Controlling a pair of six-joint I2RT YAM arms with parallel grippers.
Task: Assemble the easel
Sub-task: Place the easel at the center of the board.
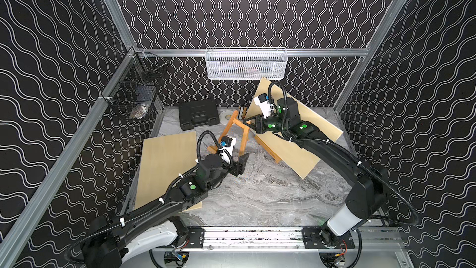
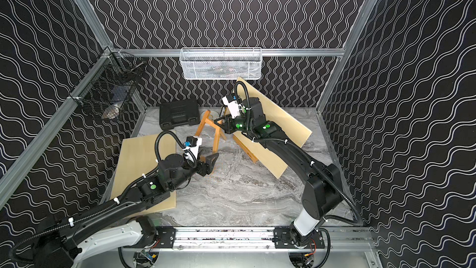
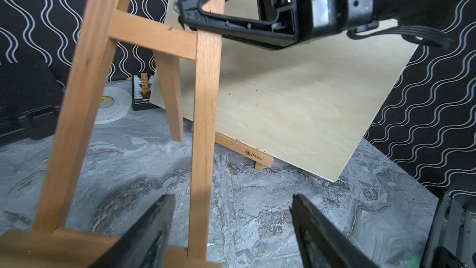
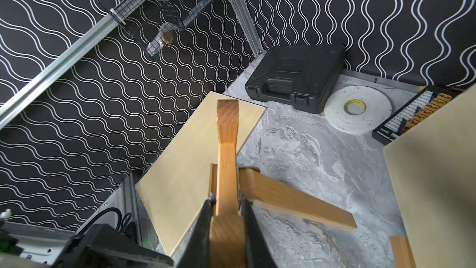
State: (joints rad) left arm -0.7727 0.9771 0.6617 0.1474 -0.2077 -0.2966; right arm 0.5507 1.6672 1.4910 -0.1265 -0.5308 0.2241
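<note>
The wooden easel is held up as an A-frame above the middle of the marble table, with a rear leg behind it. My right gripper is shut on the upper end of the easel, jaws pressed flat against both sides of the wood. My left gripper is at the frame's foot, open. In the left wrist view one upright of the easel stands between the left gripper's fingers, nearer one of them, apart from both. A separate wooden ledge piece lies under the leaning board's edge.
A plywood board lies under the left arm; another board leans behind the right arm. A black case, a white tape roll and a bit box sit at the back. Mesh baskets hang on the walls.
</note>
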